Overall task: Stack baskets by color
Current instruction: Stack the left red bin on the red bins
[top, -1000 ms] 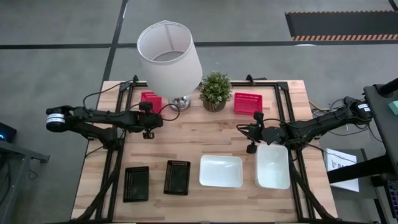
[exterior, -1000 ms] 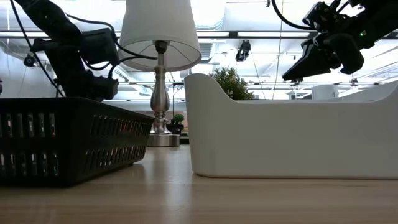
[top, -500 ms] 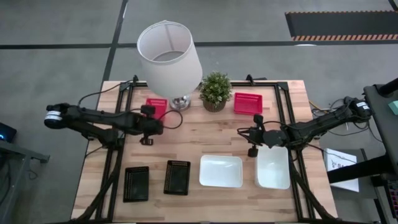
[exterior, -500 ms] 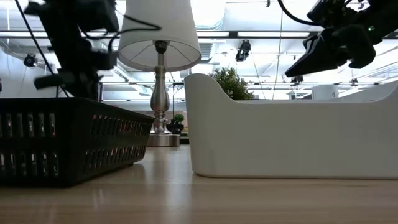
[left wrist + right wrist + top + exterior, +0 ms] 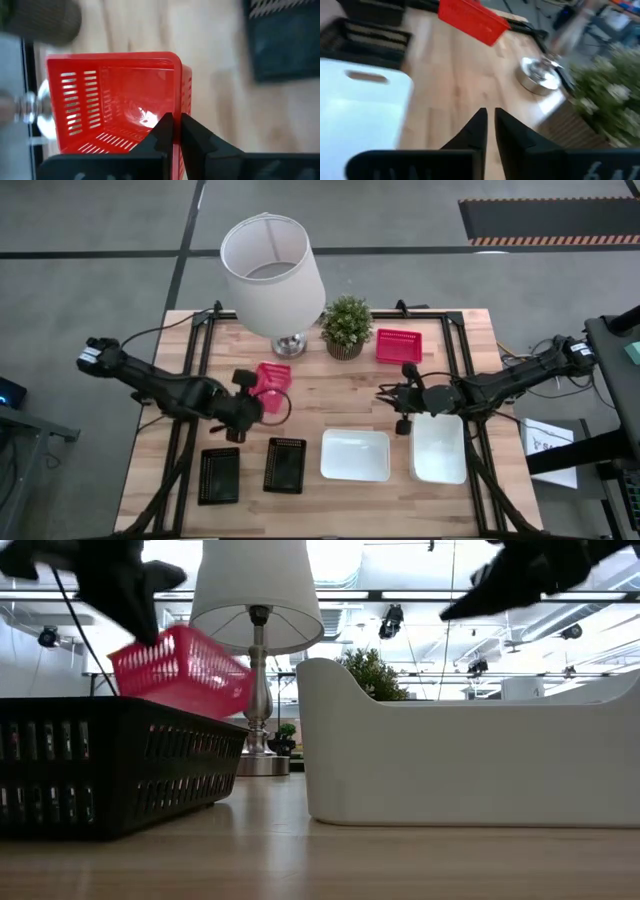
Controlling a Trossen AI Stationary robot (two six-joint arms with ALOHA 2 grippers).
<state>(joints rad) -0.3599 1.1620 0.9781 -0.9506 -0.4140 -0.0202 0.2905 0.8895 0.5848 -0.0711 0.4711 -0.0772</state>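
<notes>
My left gripper is shut on a red mesh basket and holds it above the table's left middle, in front of the lamp. In the low view this basket tilts above a black basket. A second red basket rests flat at the far right. Two black baskets and two white baskets lie along the near edge. My right gripper hovers shut and holds nothing, above the table just beyond the right white basket. My left gripper pinches one side wall of the red basket near a corner, one finger inside the basket and the other outside. The fingers slant down onto the rim from above. The basket is lifted clear and hangs tilted.
A lamp with a white shade and a potted plant stand at the far middle, close behind the carried basket. Bare wood lies between the two arms. Black frame rails run along both table sides.
My left gripper has swung from beside the lamp toward the near edge, rising and turning. The red basket has come with it, lifted clear of the table and now tilted above the black basket. My right gripper has risen a little.
</notes>
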